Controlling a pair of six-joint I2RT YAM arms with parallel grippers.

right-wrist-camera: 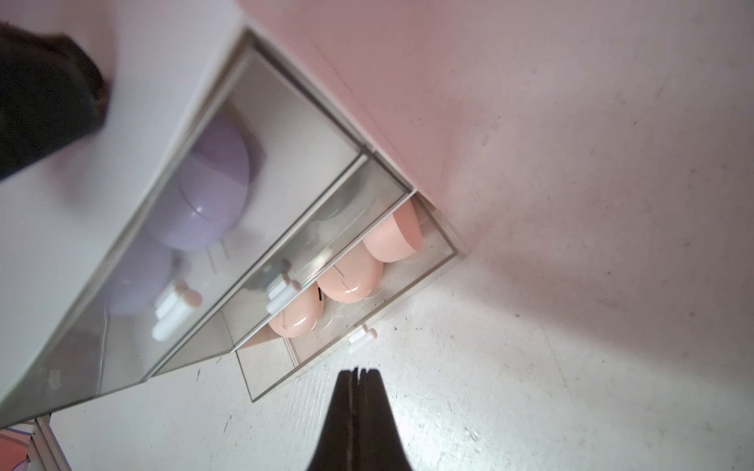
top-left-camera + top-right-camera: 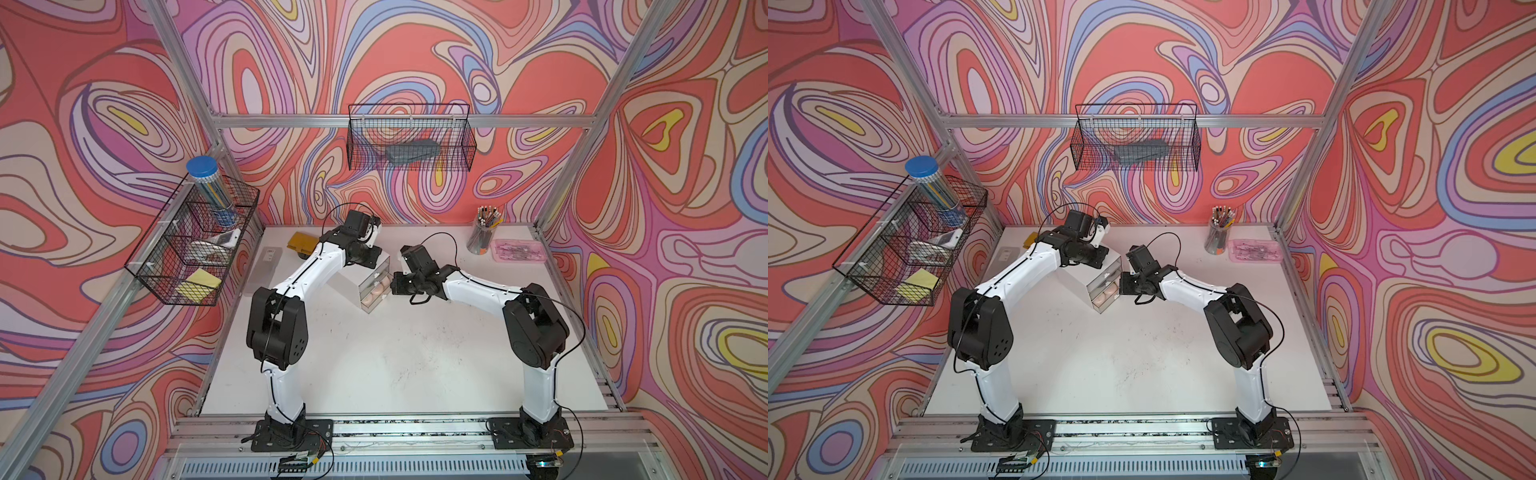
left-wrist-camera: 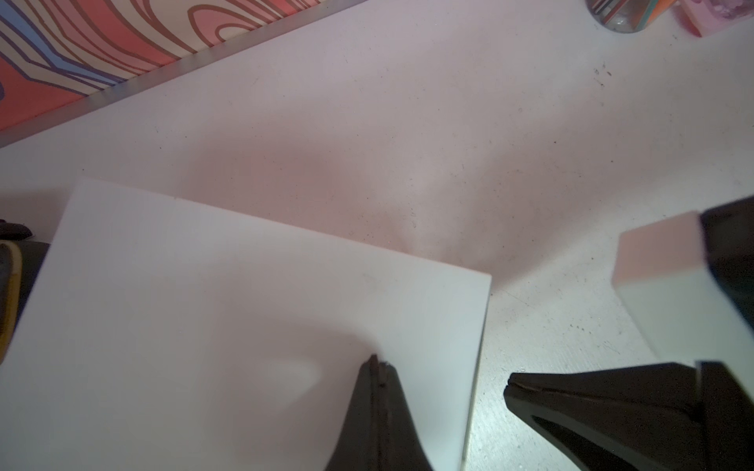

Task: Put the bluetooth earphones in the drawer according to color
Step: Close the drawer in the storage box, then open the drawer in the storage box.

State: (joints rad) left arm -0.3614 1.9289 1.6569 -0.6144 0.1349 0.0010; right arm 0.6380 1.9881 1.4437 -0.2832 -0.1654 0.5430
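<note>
The drawer (image 2: 348, 286) (image 2: 1080, 283), a small white cabinet with three clear drawers, stands mid-table at an angle. In the right wrist view its top drawer holds two lavender earphones (image 1: 216, 191) and its bottom drawer (image 1: 432, 265), pulled out a little, holds three pale pink earphones (image 1: 351, 277). The middle drawer's front only reflects. My left gripper (image 3: 377, 361) (image 2: 368, 257) is shut, its tip resting on the cabinet's white top (image 3: 204, 306). Just in front of the bottom drawer's handle (image 1: 361, 336), my right gripper (image 1: 358, 371) (image 2: 395, 283) is shut and empty.
A cup of pens (image 2: 482, 237) and a pink tray (image 2: 519, 250) sit at the back right. At the back left lie a frosted flat box (image 2: 266, 266) and a yellow-brown item (image 2: 301, 243). Wire baskets hang on the left wall (image 2: 187, 249) and back wall (image 2: 409, 143).
</note>
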